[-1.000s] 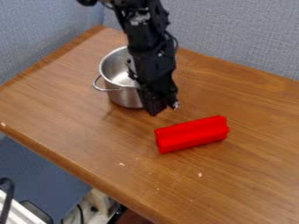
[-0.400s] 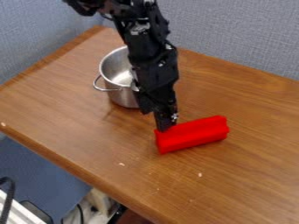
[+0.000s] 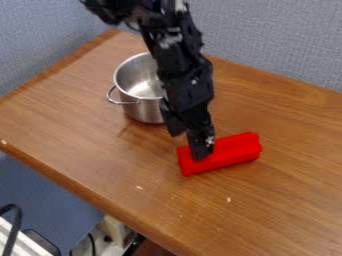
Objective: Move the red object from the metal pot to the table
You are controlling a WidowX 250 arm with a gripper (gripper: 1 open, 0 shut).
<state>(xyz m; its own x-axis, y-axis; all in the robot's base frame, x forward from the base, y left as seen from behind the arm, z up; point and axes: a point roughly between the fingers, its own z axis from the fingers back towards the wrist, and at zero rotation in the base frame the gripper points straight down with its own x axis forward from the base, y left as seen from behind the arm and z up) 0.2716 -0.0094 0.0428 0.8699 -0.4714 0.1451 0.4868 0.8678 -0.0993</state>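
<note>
Red object (image 3: 225, 153) on table (image 3: 80, 110), part near left end hidden behind jaws

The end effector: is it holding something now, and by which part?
It cannot be told. The end effector is down at the left end of the red object, which lies on the table, but its jaws are not clearly visible.

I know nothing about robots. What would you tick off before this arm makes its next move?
1. Red object out of the metal pot: ok, it lies on the table.
2. Block lying flat, away from the table edge: ok.
3. Pincer let go of the block: cannot tell; it sits at the block's left end and hides the contact.
4. Pot upright, apart from the block: ok.
5. Pot empty: cannot tell; the arm hides part of its inside.
</note>
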